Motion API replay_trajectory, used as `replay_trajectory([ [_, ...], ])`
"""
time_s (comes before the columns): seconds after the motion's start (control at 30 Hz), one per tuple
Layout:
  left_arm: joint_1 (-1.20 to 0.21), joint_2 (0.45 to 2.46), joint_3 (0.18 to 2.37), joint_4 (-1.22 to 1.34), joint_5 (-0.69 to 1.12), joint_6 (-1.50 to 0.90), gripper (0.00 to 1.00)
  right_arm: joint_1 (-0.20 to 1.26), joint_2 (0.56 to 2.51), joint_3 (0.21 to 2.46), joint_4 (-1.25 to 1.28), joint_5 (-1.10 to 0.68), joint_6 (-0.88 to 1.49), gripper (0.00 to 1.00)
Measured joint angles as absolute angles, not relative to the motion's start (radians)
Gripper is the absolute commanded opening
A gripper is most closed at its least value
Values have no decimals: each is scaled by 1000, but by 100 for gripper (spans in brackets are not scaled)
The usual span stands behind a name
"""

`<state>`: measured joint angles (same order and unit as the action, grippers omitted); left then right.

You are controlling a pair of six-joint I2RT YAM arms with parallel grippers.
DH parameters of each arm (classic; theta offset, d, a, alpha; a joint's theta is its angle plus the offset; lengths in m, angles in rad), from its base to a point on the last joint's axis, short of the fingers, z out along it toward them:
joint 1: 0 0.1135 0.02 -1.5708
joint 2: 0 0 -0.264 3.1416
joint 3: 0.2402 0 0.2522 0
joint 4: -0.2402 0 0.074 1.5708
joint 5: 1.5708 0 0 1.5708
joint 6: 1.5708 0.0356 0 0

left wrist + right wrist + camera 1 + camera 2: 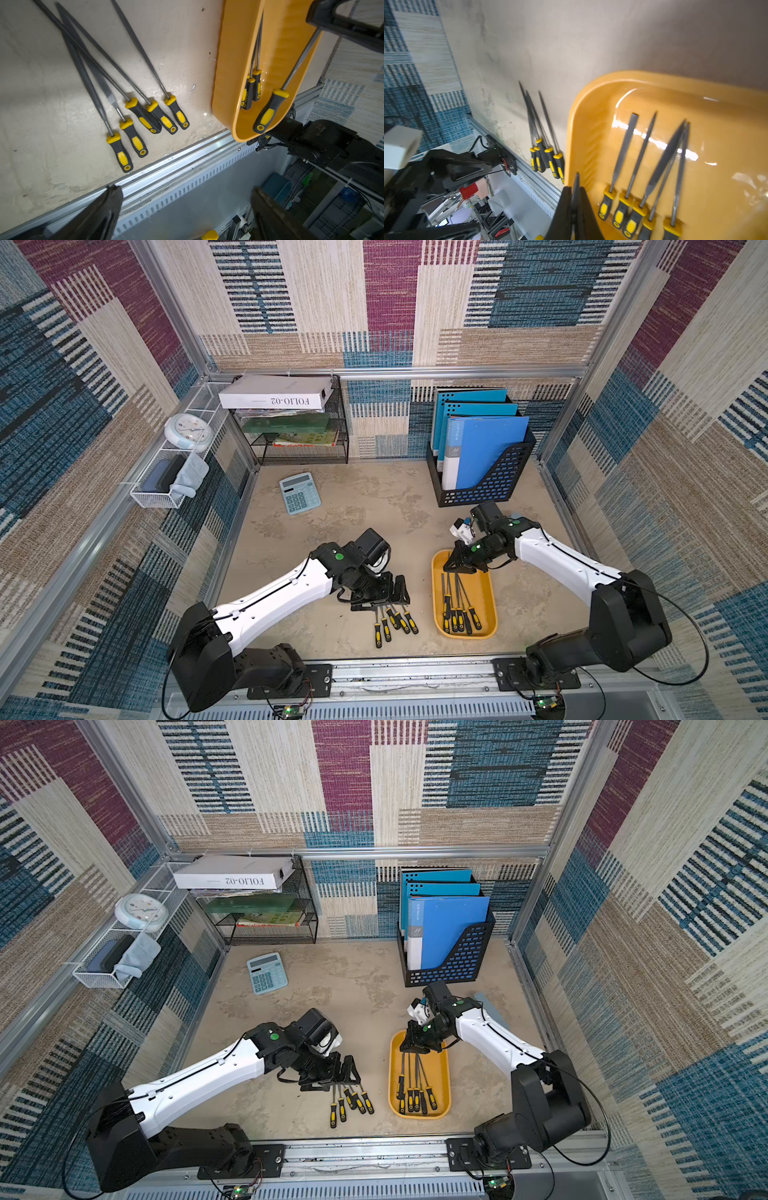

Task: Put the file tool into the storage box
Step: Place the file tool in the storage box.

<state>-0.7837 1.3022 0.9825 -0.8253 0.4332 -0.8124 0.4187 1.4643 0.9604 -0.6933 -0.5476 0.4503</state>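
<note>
File tool (577, 179) first: a thin dark blade, by its look one of the set, is pinched between the tightly closed fingers of the right pincer (575, 188), its tip poking just past them; where its handle hangs I cannot tell. Directly below that pincer sits the storage box (484, 593), far end under the fingertips. The stored files (623, 149) are fanned inside, tips gathered beneath the pincer and handles spread away from it toward the robot. I judge the step to be laying this file tool down among them. Done well, the pincer should sink low, turn the blade along the box's length so the whole tool falls inside the rim, and only then part its jaws. A slim blade can swivel in a grip, so a drop from height may leave the handle riding on the rim or across the others. Rising straight up afterwards should avoid snagging the crowded tips. The left pincer (186, 188) hangs with jaws wide apart, the five loose files (145, 121) lying on the table (353, 510) just below and ahead of it, beside the box but clear of it. Their blades cross, so the outermost one looks the safest next pick.
</note>
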Motion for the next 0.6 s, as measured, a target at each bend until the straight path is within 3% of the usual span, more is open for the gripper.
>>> replay_trajectory([
  [0.43, -774, 1277, 883, -832, 362, -857, 100, 461, 1516, 855, -644, -479, 438, 0],
  [0.6, -774, 1267, 844, -825, 354, -875, 99, 467, 1518, 833, -596, -466, 440, 12],
])
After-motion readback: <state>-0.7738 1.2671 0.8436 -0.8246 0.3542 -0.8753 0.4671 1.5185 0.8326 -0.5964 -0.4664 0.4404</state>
